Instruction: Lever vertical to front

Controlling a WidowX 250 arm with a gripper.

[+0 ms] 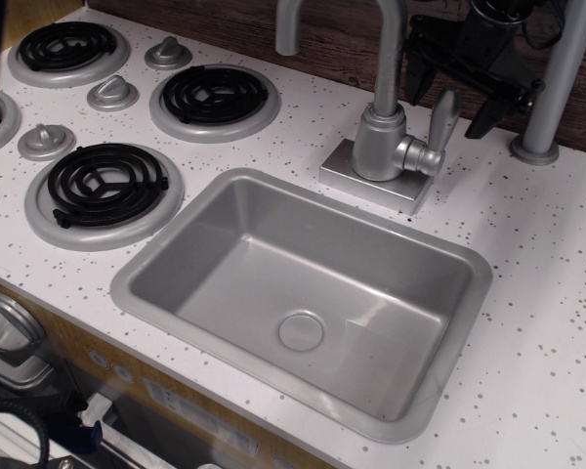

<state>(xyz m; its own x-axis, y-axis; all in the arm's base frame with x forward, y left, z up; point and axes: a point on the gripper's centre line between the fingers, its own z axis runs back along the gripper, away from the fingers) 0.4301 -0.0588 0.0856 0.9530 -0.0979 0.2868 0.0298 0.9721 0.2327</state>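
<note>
The lever is a flat silver-grey paddle on a short round stub at the right side of the faucet base. It stands upright, tilted slightly right. My black gripper hangs above and just behind the lever's top. It is open, with one finger left of the paddle and the other finger to its right. Neither finger touches the lever. The gripper holds nothing.
The tall curved spout rises right beside the lever on its left. The grey sink lies in front. A grey post stands at the right. Black stove burners and grey knobs are at the left.
</note>
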